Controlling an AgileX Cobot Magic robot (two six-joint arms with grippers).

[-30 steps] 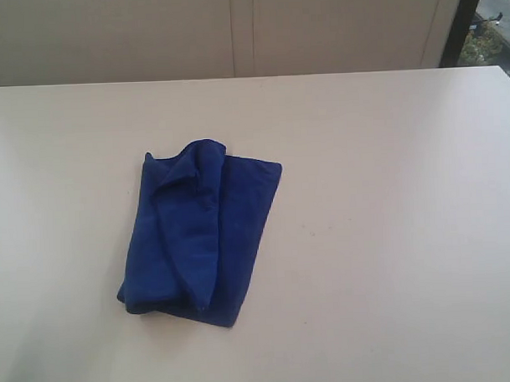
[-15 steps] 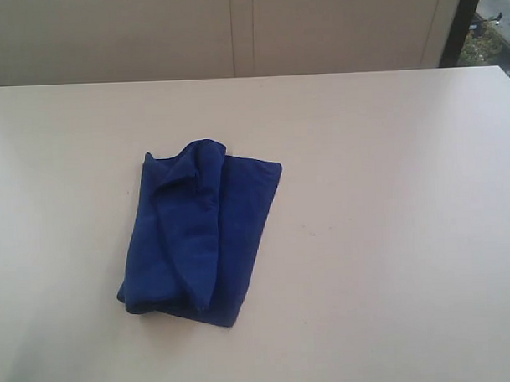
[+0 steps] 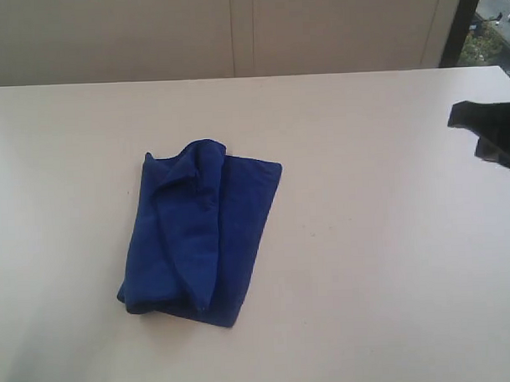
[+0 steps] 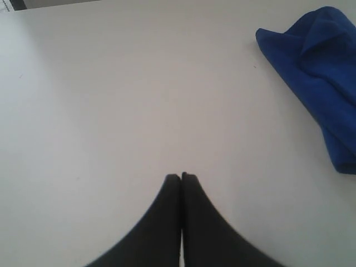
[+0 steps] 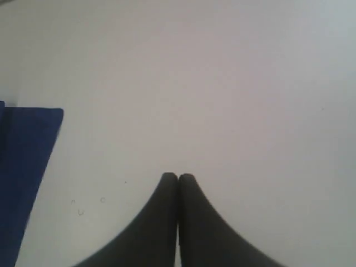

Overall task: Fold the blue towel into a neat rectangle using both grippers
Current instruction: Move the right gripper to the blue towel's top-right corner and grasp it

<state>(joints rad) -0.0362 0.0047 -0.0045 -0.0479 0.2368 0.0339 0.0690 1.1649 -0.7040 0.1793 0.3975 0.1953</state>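
The blue towel [image 3: 198, 235] lies bunched and loosely folded on the table, left of centre, with a raised ridge of cloth along its middle. In the left wrist view the blue towel [image 4: 322, 72] shows at one side, well apart from my left gripper [image 4: 181, 177], which is shut and empty over bare table. My right gripper [image 5: 178, 177] is shut and empty too, with an edge of the towel [image 5: 25, 167] off to its side. A dark part of the right gripper [image 3: 487, 128] enters the exterior view at the right edge. The left gripper is out of the exterior view.
The pale table [image 3: 366, 262] spreads wide on every side of the towel. A light wall [image 3: 233, 32] runs behind its far edge, with a dark window frame [image 3: 465, 20] at the back right.
The right gripper has come into the exterior view at the right edge; it was absent before. The towel has not moved.
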